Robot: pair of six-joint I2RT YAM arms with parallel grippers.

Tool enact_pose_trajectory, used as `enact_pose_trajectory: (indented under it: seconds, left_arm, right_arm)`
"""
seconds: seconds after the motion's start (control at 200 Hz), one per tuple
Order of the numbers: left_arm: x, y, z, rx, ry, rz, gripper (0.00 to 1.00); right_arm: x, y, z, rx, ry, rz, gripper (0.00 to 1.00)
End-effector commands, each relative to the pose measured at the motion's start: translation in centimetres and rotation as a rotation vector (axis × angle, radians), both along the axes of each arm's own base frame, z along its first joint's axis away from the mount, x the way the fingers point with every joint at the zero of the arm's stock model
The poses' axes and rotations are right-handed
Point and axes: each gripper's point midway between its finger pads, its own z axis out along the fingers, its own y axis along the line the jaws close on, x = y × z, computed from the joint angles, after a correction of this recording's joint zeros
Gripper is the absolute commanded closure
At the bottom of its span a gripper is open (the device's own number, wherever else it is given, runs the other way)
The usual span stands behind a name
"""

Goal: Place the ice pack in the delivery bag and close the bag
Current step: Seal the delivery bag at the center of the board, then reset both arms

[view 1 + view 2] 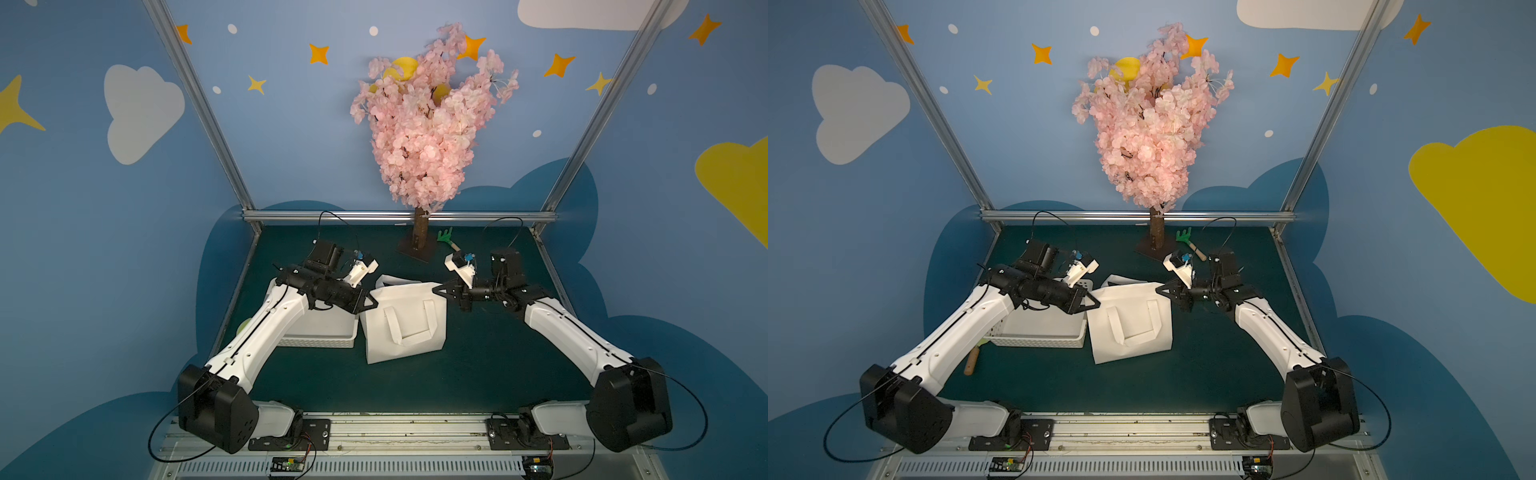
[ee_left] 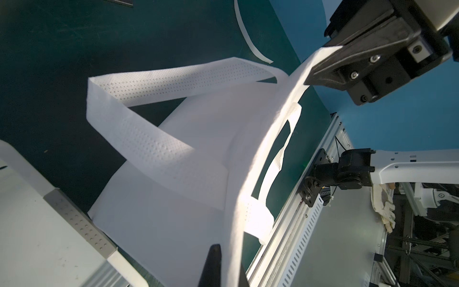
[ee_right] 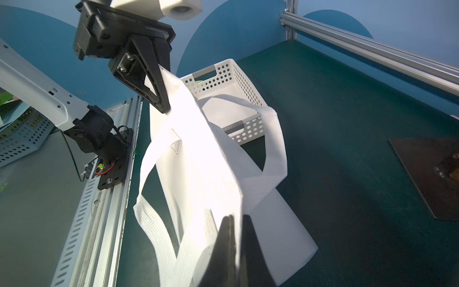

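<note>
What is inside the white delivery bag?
Nothing shows. The left end effector and right end effector pinch the delivery bag flat by its corners, so fabric hides the inside.

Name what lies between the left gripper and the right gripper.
The delivery bag. In both top views its white upper edge spans from the left gripper to the right gripper, and each pinches one end.

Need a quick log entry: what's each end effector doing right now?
Left end effector: closed on the delivery bag, top edge.
Right end effector: closed on the bag's opposite top corner.
</note>
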Motion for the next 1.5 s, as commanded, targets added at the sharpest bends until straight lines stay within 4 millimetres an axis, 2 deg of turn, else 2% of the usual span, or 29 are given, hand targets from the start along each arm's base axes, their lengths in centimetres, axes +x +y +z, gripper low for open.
enact_pose_trajectory:
  seconds: [0.0, 0.075, 0.165, 0.401, 0.461, 0.466, 0.476, 0.491, 0.581, 0.651, 0.736, 0.791, 0.841, 0.961, 0.991, 1.066, 1.157, 1.172, 1.217, 1.372, 1.497]
  left_arm:
    - [-0.3, 0.2, 1.1, -0.025, -0.021, 0.002, 0.5]
    - [-0.3, 0.2, 1.8, -0.038, -0.039, 0.006, 0.39]
    - [-0.5, 0.2, 2.9, -0.061, -0.07, 0.009, 0.34]
    - [-0.9, 0.4, 5.4, -0.116, -0.12, 0.043, 0.31]
    - [-0.4, 1.0, 5.9, -0.099, -0.148, 0.082, 0.3]
    - [-0.3, 1.0, 5.9, -0.099, -0.149, 0.085, 0.3]
    - [-0.3, 1.1, 6.0, -0.096, -0.154, 0.091, 0.3]
    - [-0.1, 1.2, 6.2, -0.093, -0.166, 0.099, 0.3]
    - [1.3, 2.4, 7.6, -0.076, -0.24, 0.195, 0.29]
    - [2.7, 3.8, 9.0, -0.06, -0.323, 0.295, 0.21]
    - [4.6, 6.6, 10.2, -0.017, -0.425, 0.467, 0.09]
    - [5.6, 8.6, 10.3, 0.015, -0.473, 0.569, 0.08]
    - [6.4, 10.6, 9.5, 0.064, -0.48, 0.674, 0.0]
    - [7.5, 13.8, 6.3, 0.171, -0.456, 0.805, 0.0]
    - [7.6, 14.1, 5.6, 0.174, -0.447, 0.818, 0.0]
    - [7.6, 13.5, 4.1, 0.133, -0.409, 0.787, 0.0]
    - [7.7, 14.8, 1.8, 0.185, -0.395, 0.851, 0.0]
    - [7.8, 15.3, 1.4, 0.202, -0.4, 0.868, 0.0]
    - [7.9, 16.8, 0.1, 0.262, -0.426, 0.92, 0.0]
    - [8.2, 21.4, -4.7, 0.414, -0.531, 1.058, 0.0]
    - [8.5, 22.6, -8.7, 0.489, -0.555, 1.05, 0.0]
  right_arm:
    - [-0.1, -0.4, -1.1, -0.031, 0.038, -0.031, 0.9]
    - [0.0, -0.6, -0.9, -0.03, 0.04, -0.041, 0.81]
    - [0.1, -1.0, -0.6, -0.035, 0.023, -0.06, 0.58]
    - [0.0, -1.6, 0.7, -0.017, 0.032, -0.104, 0.38]
    - [0.2, -2.0, 1.0, -0.018, 0.016, -0.14, 0.26]
    - [0.3, -2.1, 1.0, -0.019, 0.014, -0.145, 0.24]
    - [0.4, -2.2, 1.0, -0.019, 0.012, -0.154, 0.1]
    - [0.4, -2.4, 1.0, -0.021, 0.01, -0.167, 0.03]
    - [0.9, -3.7, 1.9, -0.024, -0.023, -0.254, 0.01]
    - [1.4, -5.0, 2.5, -0.038, -0.054, -0.343, 0.01]
    - [1.9, -7.0, 3.1, -0.055, -0.095, -0.465, 0.01]
    - [2.3, -8.5, 3.3, -0.068, -0.117, -0.547, 0.02]
    - [2.6, -10.0, 3.3, -0.082, -0.132, -0.631, 0.01]
    - [3.5, -13.8, 2.0, -0.141, -0.129, -0.836, 0.01]
    - [3.6, -14.6, 1.6, -0.154, -0.124, -0.878, 0.01]
    - [3.8, -16.1, 0.4, -0.185, -0.115, -0.953, 0.01]
    - [4.5, -18.5, -0.7, -0.205, -0.108, -1.092, 0.01]
    - [4.4, -18.9, -1.9, -0.22, -0.089, -1.11, 0.01]
    - [4.6, -19.9, -3.4, -0.235, -0.069, -1.166, 0.01]
    - [5.6, -22.7, -7.5, -0.29, -0.083, -1.329, 0.01]
    - [6.3, -24.6, -10.2, -0.425, -0.068, -1.402, 0.01]
